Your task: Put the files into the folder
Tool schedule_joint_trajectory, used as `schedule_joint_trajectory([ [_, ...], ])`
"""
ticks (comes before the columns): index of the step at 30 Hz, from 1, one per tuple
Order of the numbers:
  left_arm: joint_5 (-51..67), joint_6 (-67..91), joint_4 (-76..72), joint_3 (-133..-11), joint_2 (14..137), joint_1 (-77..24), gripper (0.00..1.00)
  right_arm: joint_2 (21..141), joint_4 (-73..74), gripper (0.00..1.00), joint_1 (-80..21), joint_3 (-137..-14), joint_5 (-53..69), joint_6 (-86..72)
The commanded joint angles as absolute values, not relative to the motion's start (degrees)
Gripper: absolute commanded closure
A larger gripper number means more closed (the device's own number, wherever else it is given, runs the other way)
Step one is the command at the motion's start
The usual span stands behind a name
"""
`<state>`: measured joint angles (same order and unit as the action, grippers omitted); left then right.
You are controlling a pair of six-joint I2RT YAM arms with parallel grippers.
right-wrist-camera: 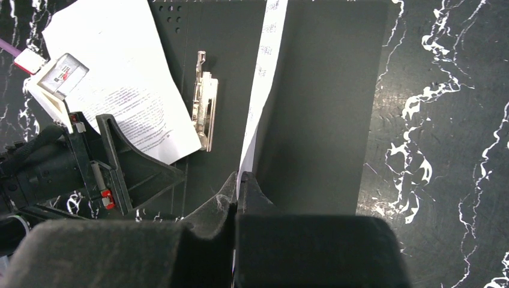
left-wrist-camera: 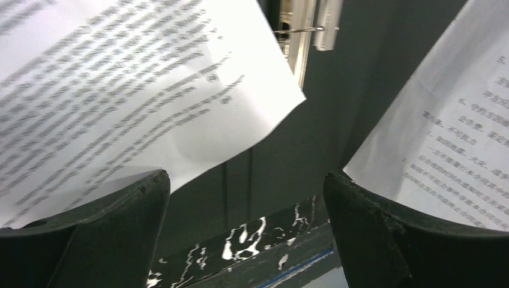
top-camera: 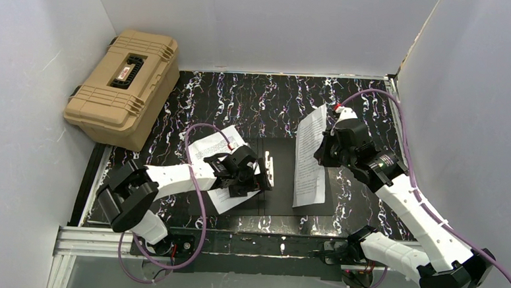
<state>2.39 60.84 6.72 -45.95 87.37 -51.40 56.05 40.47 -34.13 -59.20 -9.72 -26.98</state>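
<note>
— What is the right hand (top-camera: 324, 151) doing?
— I'm pinching a sheet (top-camera: 309, 168) with it, tilting up over the black folder (top-camera: 277, 204).
— And the left hand (top-camera: 260, 178)?
— It's hovering, fingers spread wide, over the other sheet (top-camera: 225, 198).

The top view looks steeply down from behind both arm bases over the black, white-veined marbled counter (top-camera: 255, 98). Each wrist view sits close, peering past its own jaws; all three share the flat black open folder (top-camera: 283, 192) and its silver metal clip (right-wrist-camera: 204, 99).
</note>
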Motion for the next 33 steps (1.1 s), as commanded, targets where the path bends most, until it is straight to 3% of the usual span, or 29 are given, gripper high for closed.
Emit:
schedule_joint_trajectory([
  [1, -4.8, 58.3, 14.2, -45.2, 83.0, -51.5, 0.02, 55.7, 36.7, 0.99, -33.8, -59.1, -7.8, -28.0],
  [13, -14.1, 53.5, 24.1, -43.0, 75.2, -50.2, 0.02, 58.2, 30.3, 0.99, -30.5, -56.5, 1.6, -31.1],
  [33, -7.2, 47.0, 25.3, -36.1, 67.0, -33.3, 0.02, 63.8, 18.6, 0.99, -13.9, -45.4, 27.5, -29.5],
])
